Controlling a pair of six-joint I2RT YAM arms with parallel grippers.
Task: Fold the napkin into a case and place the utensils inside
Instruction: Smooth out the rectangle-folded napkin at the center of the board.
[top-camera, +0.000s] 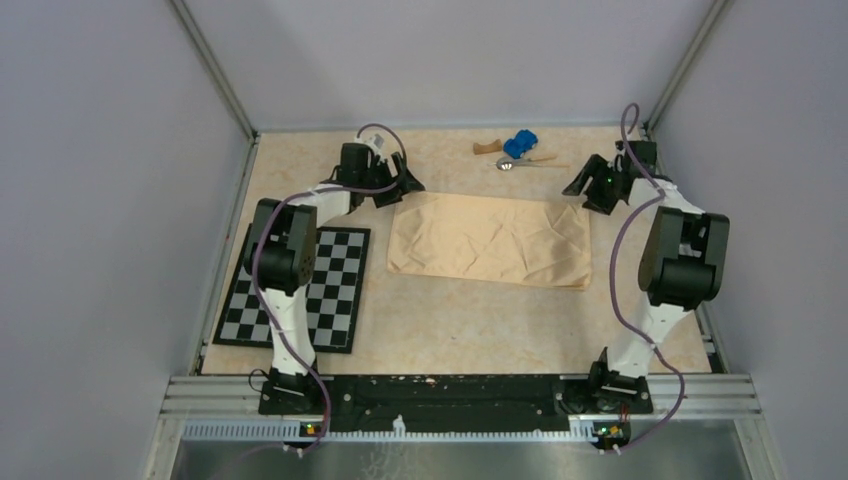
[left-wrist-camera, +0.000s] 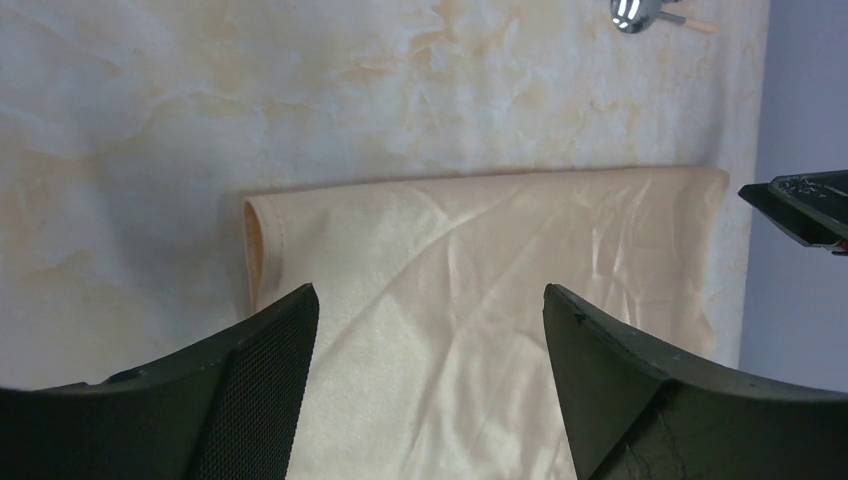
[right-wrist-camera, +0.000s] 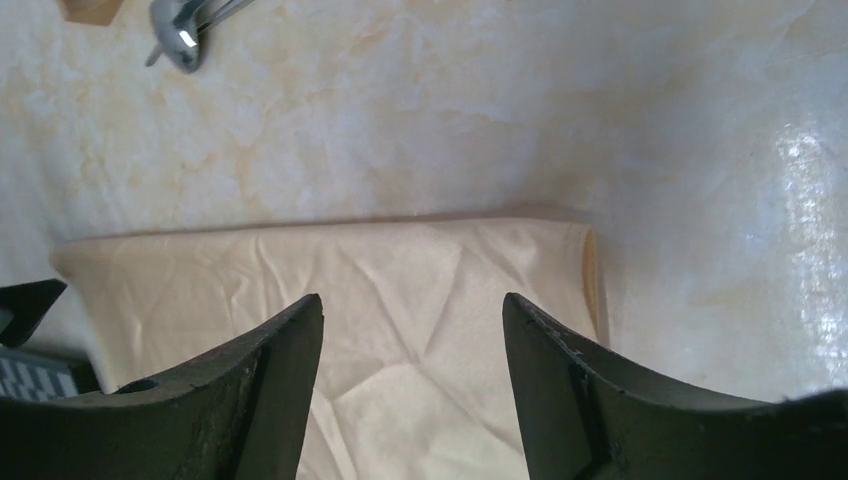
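The peach-orange napkin (top-camera: 490, 240) lies flat in the middle of the table, folded over into a wide creased rectangle. Its doubled edge shows at the left end (left-wrist-camera: 255, 240) and the right end (right-wrist-camera: 592, 270). My left gripper (top-camera: 400, 186) hovers over its far left corner, open, with only cloth below the fingers (left-wrist-camera: 430, 292). My right gripper (top-camera: 586, 190) hovers over the far right corner, also open and holding nothing (right-wrist-camera: 413, 298). The utensils (top-camera: 520, 162) lie beyond the napkin near the back wall; a shiny spoon bowl shows in the wrist views (left-wrist-camera: 635, 12) (right-wrist-camera: 185, 25).
A blue toy car (top-camera: 520, 144) and a brown wooden block (top-camera: 488, 148) sit beside the utensils at the back. The checkerboard mat (top-camera: 340, 285) lies at the left, partly under the left arm. Metal frame rails border the table's sides.
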